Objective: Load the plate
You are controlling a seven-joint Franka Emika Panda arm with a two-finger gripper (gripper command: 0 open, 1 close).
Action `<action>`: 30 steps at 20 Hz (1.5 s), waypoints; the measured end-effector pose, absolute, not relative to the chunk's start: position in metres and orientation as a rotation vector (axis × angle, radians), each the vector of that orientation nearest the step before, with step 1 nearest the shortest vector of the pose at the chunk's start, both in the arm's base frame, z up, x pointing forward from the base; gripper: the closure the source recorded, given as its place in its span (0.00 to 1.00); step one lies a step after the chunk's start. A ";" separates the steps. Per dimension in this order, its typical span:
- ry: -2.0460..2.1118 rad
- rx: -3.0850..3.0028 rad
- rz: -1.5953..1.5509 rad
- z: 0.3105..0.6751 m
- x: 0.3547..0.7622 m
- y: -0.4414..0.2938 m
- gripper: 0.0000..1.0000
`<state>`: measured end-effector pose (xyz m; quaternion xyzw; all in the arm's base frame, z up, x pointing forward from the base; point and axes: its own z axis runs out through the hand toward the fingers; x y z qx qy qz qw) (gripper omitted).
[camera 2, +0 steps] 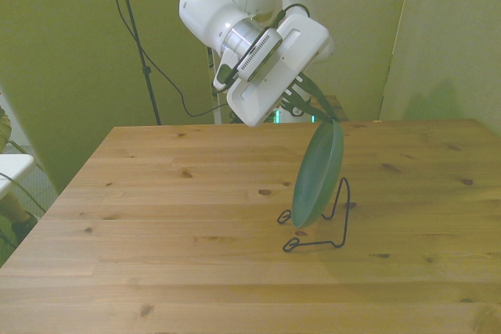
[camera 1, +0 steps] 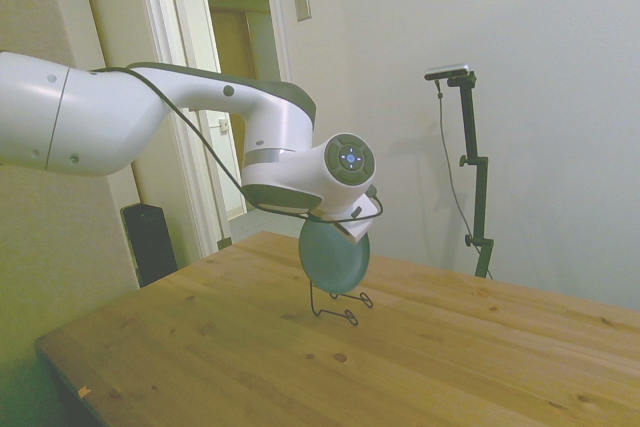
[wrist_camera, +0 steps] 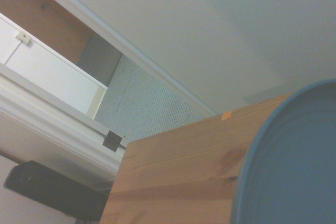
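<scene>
You have the plate [camera 2: 319, 174] standing on edge in the wire rack [camera 2: 322, 228], which sits on the desk [camera 2: 156, 217] toward the front view's right. The tool [camera 2: 313, 107] hangs directly above, at the plate's top rim.

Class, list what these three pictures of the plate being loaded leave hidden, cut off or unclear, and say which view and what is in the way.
1. Side view: the gripper and the plate's top edge, covered by the wrist housing.
2. Front view: the upper part of the arm, cut off by the picture's top edge.
3. Both views: whether the rim sits in the wire rack; too thin to tell.
4. Wrist view: most of the plate, cut off by the picture's edge.
</scene>
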<state>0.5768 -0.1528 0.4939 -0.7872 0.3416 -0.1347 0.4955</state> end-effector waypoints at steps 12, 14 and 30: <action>0.816 -1.886 -0.319 0.480 0.570 -0.156 1.00; 0.814 -1.886 -0.321 0.479 0.570 -0.157 1.00; 0.830 -1.876 -0.311 0.465 0.563 -0.164 1.00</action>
